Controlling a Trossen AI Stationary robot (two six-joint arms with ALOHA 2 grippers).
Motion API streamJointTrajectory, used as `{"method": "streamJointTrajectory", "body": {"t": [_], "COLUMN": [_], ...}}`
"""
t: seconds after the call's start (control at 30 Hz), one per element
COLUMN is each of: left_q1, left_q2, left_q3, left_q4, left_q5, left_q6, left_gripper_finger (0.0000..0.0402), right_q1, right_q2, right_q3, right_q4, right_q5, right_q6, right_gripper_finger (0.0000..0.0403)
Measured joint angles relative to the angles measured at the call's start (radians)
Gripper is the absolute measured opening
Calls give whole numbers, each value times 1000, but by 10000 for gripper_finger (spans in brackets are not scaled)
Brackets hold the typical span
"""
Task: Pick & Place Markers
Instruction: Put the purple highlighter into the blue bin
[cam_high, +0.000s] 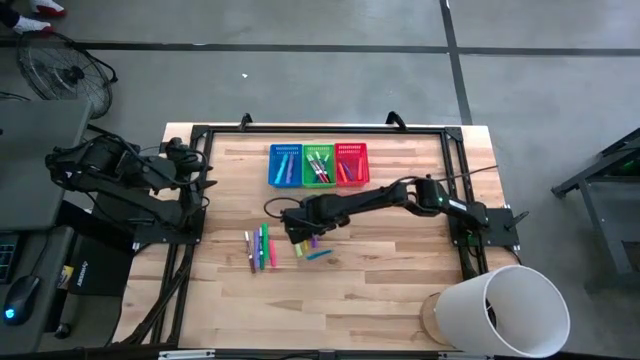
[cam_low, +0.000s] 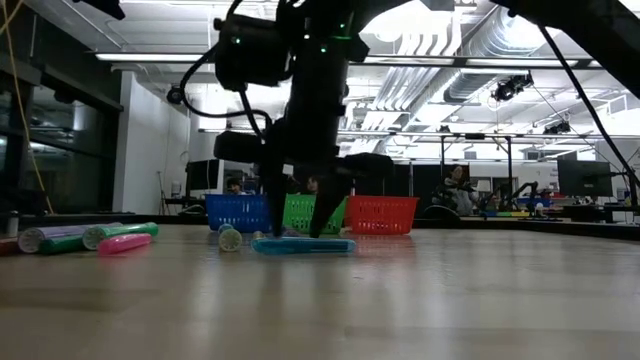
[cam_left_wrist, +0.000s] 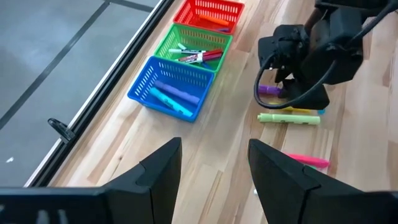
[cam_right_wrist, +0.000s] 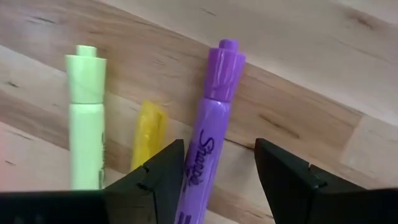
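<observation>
Loose markers lie flat on the wooden table in two groups, one (cam_high: 258, 248) toward the left and one (cam_high: 312, 247) under my right gripper (cam_high: 297, 233). That gripper points down, open, its fingers on either side of a purple marker (cam_right_wrist: 211, 124), which lies nearer one finger. A light green marker (cam_right_wrist: 84, 118) and a yellow one (cam_right_wrist: 148, 134) lie beside it. A blue marker (cam_low: 303, 245) lies in front of the fingers in the low view. My left gripper (cam_left_wrist: 214, 174) waits open above the table's left edge (cam_high: 200, 170).
Blue (cam_high: 285, 165), green (cam_high: 318, 165) and red (cam_high: 352, 163) mesh baskets stand in a row at the far edge, each with markers inside. A large white cylinder (cam_high: 500, 310) sits at the near right corner. Black frame rails (cam_high: 320, 128) run around the table.
</observation>
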Motion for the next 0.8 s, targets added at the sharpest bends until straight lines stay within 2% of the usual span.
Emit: {"method": "streamJointTrajectory", "body": {"t": [0.2,0.5,0.63,0.8], "left_q1": [0,0,0,0], "left_q2": [-6,-6,-6,-6], "left_q3": [0,0,0,0], "left_q4": [-4,-13,-13,-13], "left_q5": [2,2,2,3], "left_q6": [0,0,0,-3], "left_gripper_finger": [182,182,182,182], "right_q1": [33,59,59,62], "right_q2": [8,9,5,0], "right_q3": [1,-21,-65,-131], "right_q4": [-9,-9,20,56], "right_q5": [-33,-30,-39,-70], "right_q6": [27,77,94,89], "right_gripper_finger": [185,180,149,88]}}
